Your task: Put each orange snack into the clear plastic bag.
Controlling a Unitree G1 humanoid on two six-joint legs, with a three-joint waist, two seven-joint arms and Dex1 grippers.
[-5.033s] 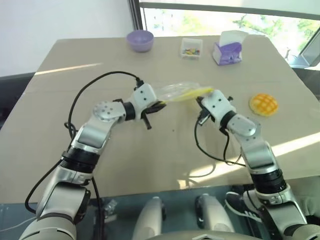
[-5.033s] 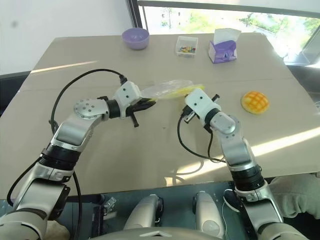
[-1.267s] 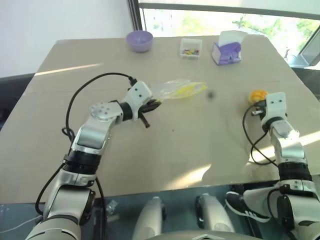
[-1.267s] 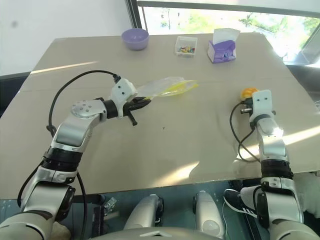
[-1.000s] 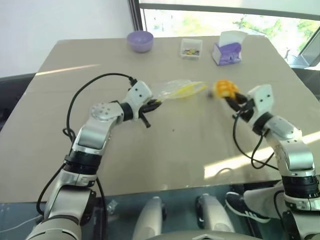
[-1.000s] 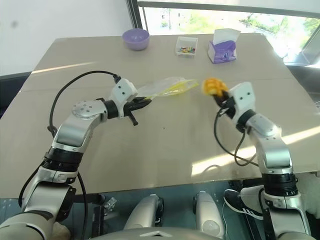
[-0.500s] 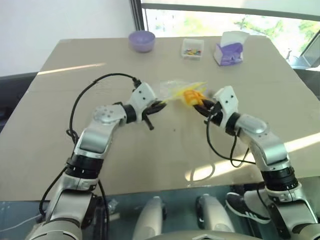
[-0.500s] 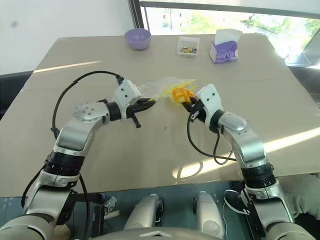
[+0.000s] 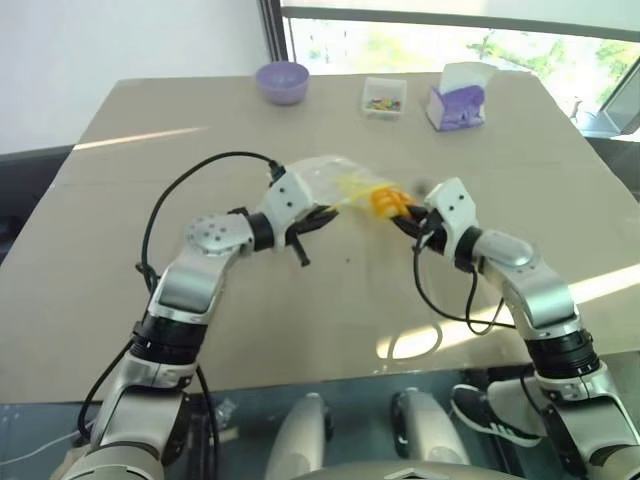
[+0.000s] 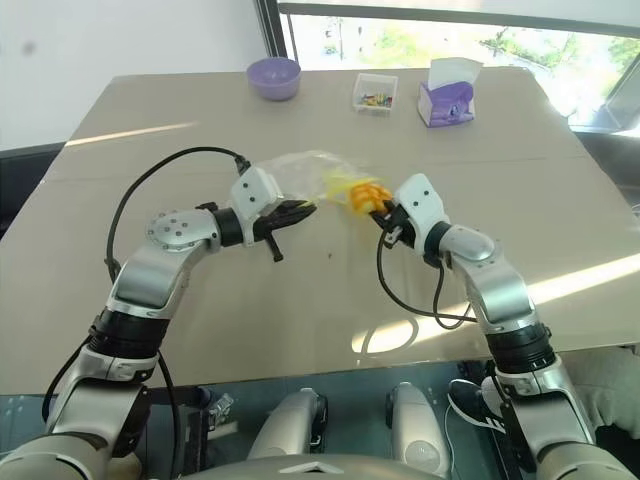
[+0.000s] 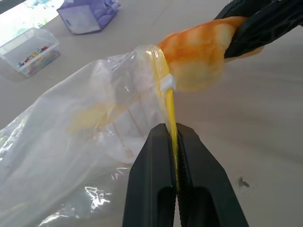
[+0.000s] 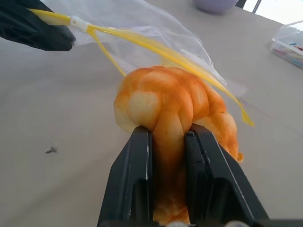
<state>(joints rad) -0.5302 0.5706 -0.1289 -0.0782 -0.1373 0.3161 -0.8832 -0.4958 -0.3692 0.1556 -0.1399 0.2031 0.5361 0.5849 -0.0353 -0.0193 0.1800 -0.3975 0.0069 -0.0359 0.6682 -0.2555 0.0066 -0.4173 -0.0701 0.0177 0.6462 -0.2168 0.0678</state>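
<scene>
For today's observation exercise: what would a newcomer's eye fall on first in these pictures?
Mid-table, the right gripper squeezes the orange snack between its fingers, at the mouth of the clear plastic bag. The left gripper pinches the bag's yellow strip. Along the far edge stand a purple bowl and tissue box.

snack [image 12: 170,101]: 1 | bag [image 11: 85,137]: 1 | bowl [image 9: 280,80]: 1 | boxes: 2

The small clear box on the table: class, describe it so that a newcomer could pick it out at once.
Look to the far edge of the tan table, by the window. Three things stand in a row there: a purple bowl, a purple-and-white tissue box, and the small clear box between them. It alone is see-through, holding colourful bits.
</scene>
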